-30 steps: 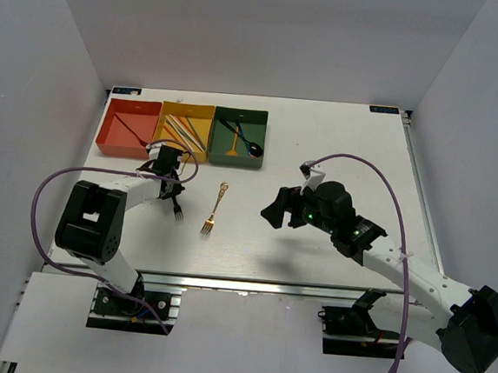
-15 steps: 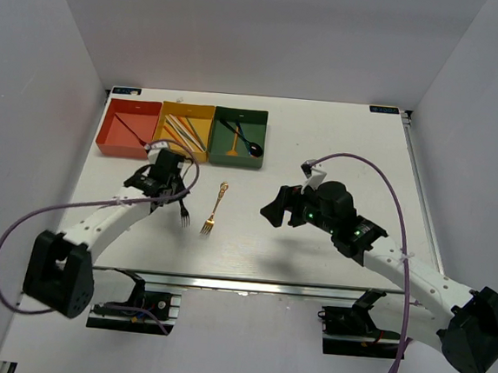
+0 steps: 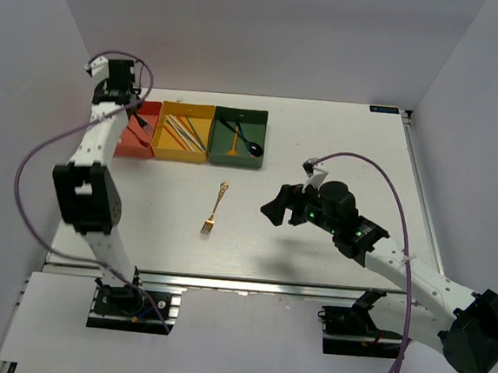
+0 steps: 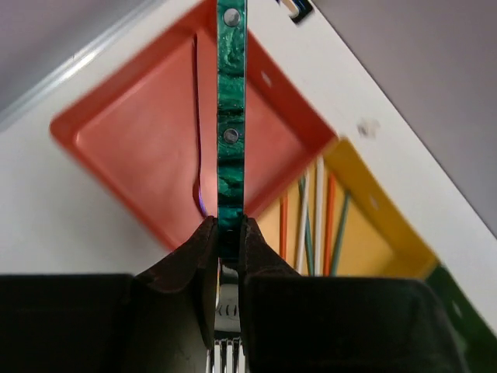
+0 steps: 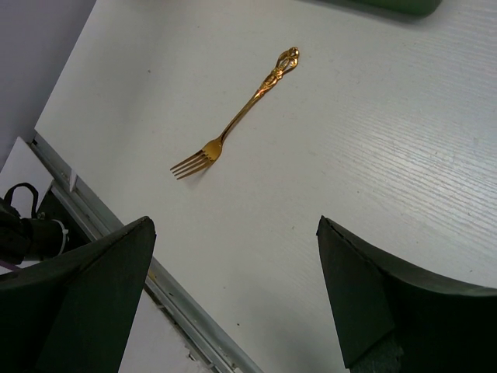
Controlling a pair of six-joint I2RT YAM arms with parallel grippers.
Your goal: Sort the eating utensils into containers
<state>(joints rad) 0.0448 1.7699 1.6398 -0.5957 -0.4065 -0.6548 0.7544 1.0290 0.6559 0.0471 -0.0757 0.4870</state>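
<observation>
Pinching green-handled fork (image 4: 231, 116), L hand (image 4: 225, 233) hangs above red-orange tray (image 4: 132, 148).

White links (image 3: 399, 268), black joints (image 3: 86, 203), purple cables (image 3: 353, 156) — black pincer fingers (image 5: 388, 311).

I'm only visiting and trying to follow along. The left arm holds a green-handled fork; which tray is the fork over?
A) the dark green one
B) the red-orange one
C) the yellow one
B: in the left wrist view, the left tool clamps the green-handled fork, whose handle stretches out over the floor of the red-orange tray.
</observation>
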